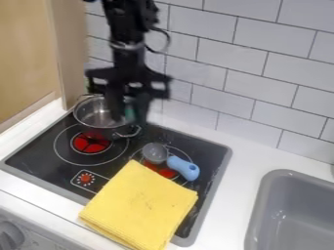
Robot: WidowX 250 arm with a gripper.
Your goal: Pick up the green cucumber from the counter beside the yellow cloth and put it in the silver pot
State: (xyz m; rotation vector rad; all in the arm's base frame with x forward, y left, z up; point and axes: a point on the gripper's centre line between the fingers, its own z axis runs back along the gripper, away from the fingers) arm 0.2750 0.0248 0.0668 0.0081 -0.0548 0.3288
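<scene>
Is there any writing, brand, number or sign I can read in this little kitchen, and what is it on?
No word, brand or number is legible.
Black stovetop: a red, sun-like symbol in a small square outline, without readable lettering.
Front panel by the gray knob: any marks are too small to read.

Toy kitchen: stove (pixel 49 174), sink (pixel 291 215)

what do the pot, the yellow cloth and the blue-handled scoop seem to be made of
The pot looks like polished metal, probably stainless steel: silvery with bright glints. The yellow cloth seems matte fabric, lying in soft folded layers. The scoop has a smooth, evenly blue handle, likely plastic; its grey bowl could be plastic or metal.
</scene>
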